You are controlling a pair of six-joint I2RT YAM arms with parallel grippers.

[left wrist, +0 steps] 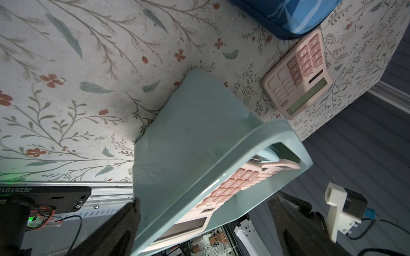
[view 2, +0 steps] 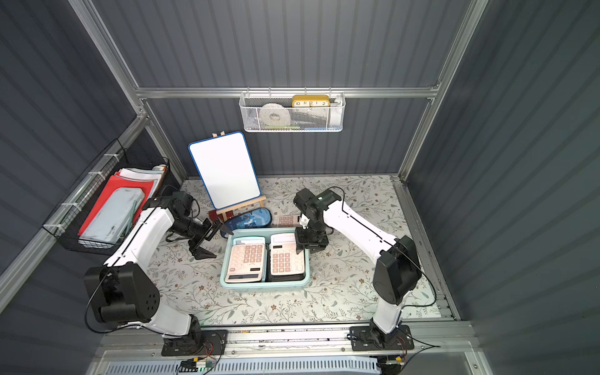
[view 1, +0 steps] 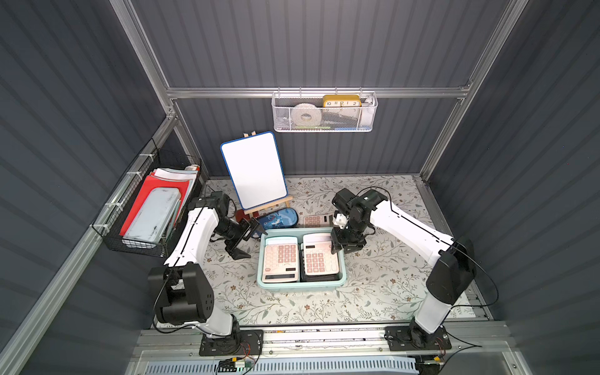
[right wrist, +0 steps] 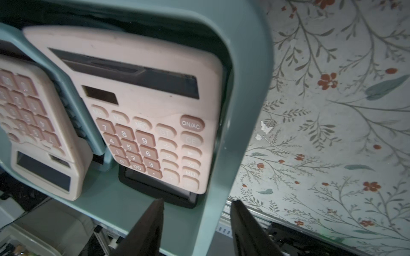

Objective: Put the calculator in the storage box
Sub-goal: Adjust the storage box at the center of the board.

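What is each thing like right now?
storage box: upright on the table, two pink calculators inside, side by side.
left calculator: flat in the box, keys up.
right calculator: in the box, keys up, atop a black item.
third calculator: lying on the table behind the box.
left gripper: open, empty, beside the box.
right gripper: open, astride the box's wall.
whiteboard: propped on its easel, blank.

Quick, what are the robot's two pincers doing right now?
Left pincer: open, holding nothing.
Right pincer: open, astride the storage box wall, holding nothing.
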